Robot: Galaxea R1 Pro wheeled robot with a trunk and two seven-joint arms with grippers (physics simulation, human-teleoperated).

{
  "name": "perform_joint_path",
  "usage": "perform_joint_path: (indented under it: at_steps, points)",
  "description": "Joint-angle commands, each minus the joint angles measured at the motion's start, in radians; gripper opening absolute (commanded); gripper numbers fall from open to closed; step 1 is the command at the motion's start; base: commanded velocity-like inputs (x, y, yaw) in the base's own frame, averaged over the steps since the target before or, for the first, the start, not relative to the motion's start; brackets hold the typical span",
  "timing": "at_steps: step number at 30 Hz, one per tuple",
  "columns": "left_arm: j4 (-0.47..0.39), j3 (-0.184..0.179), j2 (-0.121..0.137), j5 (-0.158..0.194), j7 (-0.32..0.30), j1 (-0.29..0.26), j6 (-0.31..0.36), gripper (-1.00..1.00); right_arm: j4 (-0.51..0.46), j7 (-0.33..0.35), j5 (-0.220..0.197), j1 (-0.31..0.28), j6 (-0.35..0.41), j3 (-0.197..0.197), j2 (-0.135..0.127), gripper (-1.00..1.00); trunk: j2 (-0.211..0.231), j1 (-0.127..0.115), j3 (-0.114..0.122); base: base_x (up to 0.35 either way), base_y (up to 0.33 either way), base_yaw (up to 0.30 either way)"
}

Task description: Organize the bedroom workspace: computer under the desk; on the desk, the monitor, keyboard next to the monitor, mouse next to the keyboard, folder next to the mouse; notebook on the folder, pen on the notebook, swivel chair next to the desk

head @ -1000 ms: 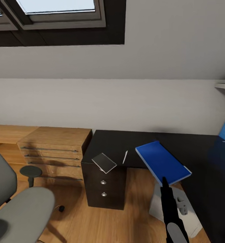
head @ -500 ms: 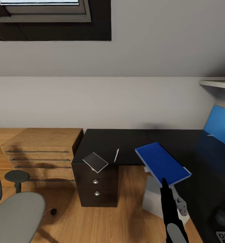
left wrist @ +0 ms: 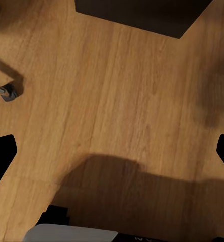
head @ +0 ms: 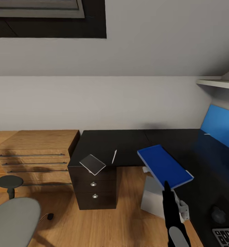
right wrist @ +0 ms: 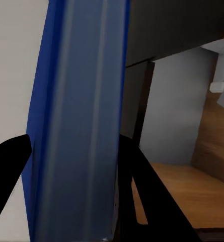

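right gripper (head: 166,185) clamping the blue folder (head: 164,165) over the desk (head: 128,144), notebook (head: 92,164) and pen (head: 114,156) sitting left, left gripper's jaws hanging wide apart, holding nothing

I see a wooden dresser (head: 34,151) standing against the white wall (head: 104,101), with a dark window frame (head: 59,27) high above it. A white shelf (head: 217,83) juts out at the right (upper edge). Wood floor (head: 128,212) runs underneath.
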Motion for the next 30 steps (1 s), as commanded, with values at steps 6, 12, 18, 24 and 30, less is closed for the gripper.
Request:
perform_joint_path:
  at_steps: [6, 12, 18, 24, 30]
  points:
    - [-0.003, 0.001, -0.001, 0.010, 0.003, 0.000, 0.006, 1.00, 0.000, -0.002, -0.024, -0.001, -0.007, 0.002, 0.032, -1.00, -0.001, 0.000, -0.001, 0.000, 0.000, -0.001]
    - [-0.003, 0.001, -0.001, 0.010, 0.003, 0.000, 0.006, 1.00, -0.001, -0.002, -0.027, -0.001, -0.009, 0.003, 0.035, -1.00, -0.001, 0.000, -0.001, 0.000, 0.000, 0.000]
    - [-0.003, 0.001, -0.001, 0.010, 0.003, 0.000, 0.004, 1.00, 0.004, -0.003, -0.029, -0.001, -0.009, 0.001, 0.035, -1.00, -0.001, 0.000, -0.001, 0.000, 0.000, 0.000]
    - [-0.003, 0.001, -0.001, 0.010, 0.003, 0.000, 0.002, 1.00, 0.042, -0.002, -0.028, -0.001, -0.010, -0.001, 0.035, -1.00, -0.001, 0.000, -0.002, 0.000, 0.000, -0.011]
    - [-0.003, -0.001, -0.001, 0.010, 0.003, 0.000, -0.020, 1.00, 0.054, -0.006, -0.026, -0.001, -0.014, -0.002, 0.036, -1.00, -0.001, 0.000, -0.008, 0.000, 0.000, -0.140]
